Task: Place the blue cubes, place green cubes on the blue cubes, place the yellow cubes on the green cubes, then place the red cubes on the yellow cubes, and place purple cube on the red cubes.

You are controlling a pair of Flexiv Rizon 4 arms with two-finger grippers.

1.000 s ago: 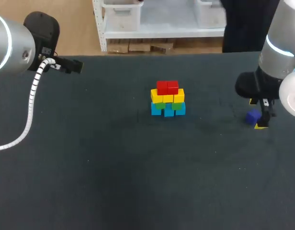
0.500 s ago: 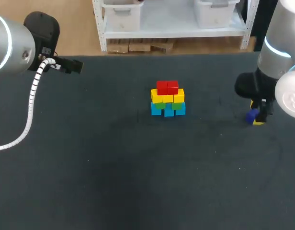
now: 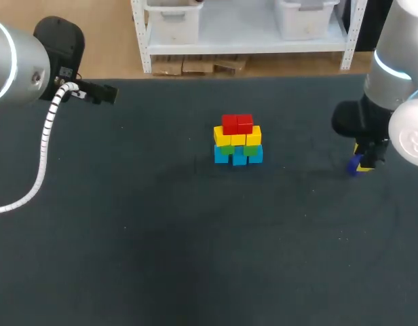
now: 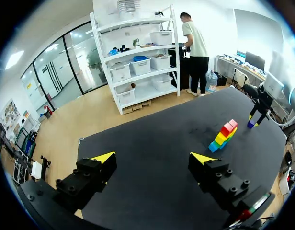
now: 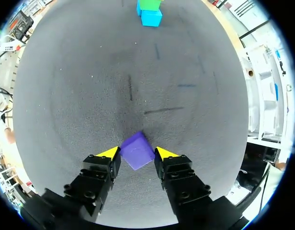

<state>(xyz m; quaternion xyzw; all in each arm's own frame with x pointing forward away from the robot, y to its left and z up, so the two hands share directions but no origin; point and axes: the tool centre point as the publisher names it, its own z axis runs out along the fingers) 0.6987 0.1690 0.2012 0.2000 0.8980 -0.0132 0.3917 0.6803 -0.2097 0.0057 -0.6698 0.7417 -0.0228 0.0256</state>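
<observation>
The stack stands mid-table: blue cubes at the bottom, then green, yellow, and red cubes on top. It also shows far ahead of the left gripper as a small stack. Near the table's right edge sits the purple cube, turned corner-on between my right fingers. My right gripper is shut on the purple cube, a yellow tip against each side. Beyond it lie the stack's blue cube and green cube. My left gripper hovers open over the table's far left with nothing between its fingers.
The dark table is bare around the stack. My left arm's gripper hangs by the table's back left edge. The right arm comes in at the back right corner.
My right gripper's fingers have closed in from wide open onto the purple cube, and the gripper has shifted slightly toward the back. The left arm and the stack have not moved.
</observation>
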